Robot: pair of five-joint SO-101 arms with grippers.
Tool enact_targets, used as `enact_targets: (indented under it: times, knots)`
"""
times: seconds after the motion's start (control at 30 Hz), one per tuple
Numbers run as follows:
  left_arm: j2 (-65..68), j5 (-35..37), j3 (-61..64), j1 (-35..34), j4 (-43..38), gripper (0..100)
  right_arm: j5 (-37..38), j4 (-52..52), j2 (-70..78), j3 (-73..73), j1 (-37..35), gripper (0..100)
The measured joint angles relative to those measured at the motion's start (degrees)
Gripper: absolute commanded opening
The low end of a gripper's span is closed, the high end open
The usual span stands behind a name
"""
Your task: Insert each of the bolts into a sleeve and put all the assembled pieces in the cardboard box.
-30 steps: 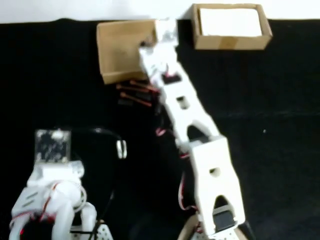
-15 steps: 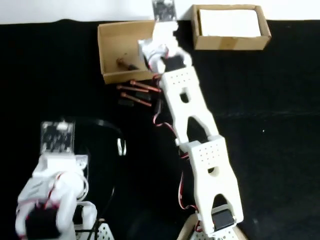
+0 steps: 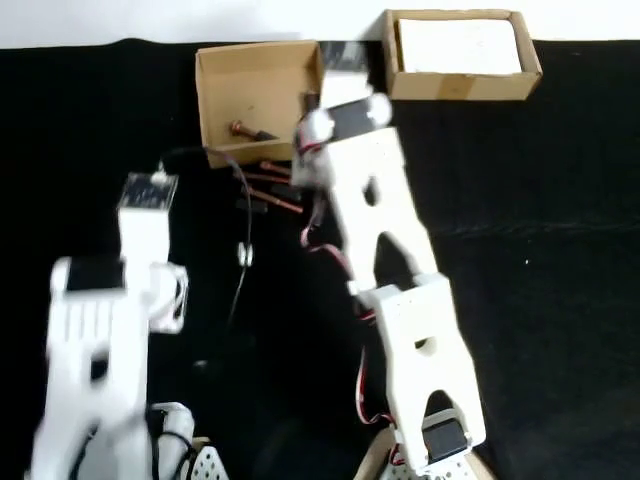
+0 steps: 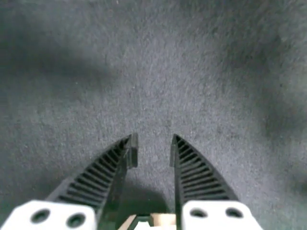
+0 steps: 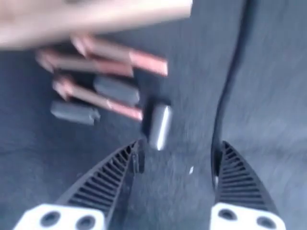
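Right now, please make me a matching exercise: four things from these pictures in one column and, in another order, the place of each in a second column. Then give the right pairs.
Things
1. assembled copper-coloured bolt in its dark sleeve
2. loose copper-coloured bolts
3. white flat sheet
4. left gripper

Places
A. over bare dark cloth, open and empty
B. inside the open brown cardboard box
C. on the cloth just outside that box, among dark sleeves
D. inside the other cardboard box, at the table's far edge

Pairs: 1-B; 2-C; 3-D; 4-A
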Motion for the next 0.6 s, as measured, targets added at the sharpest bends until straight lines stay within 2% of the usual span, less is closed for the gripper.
enact_targets:
  times: [0.3,0.5,0.6]
  knots:
    - [18.7,0.0,-8.9,0.0,-0.1,13,-2.6,-14.7,0.0,17.9,-1.4,22.8]
    - [22.2,0.0,-10.4,0.0,-0.1,13,-2.6,-20.3,2.6,19.1,-1.4,22.4]
    - [22.4,0.0,-10.4,0.0,-0.1,13,-2.6,-20.9,4.4,18.9,-1.4,15.6]
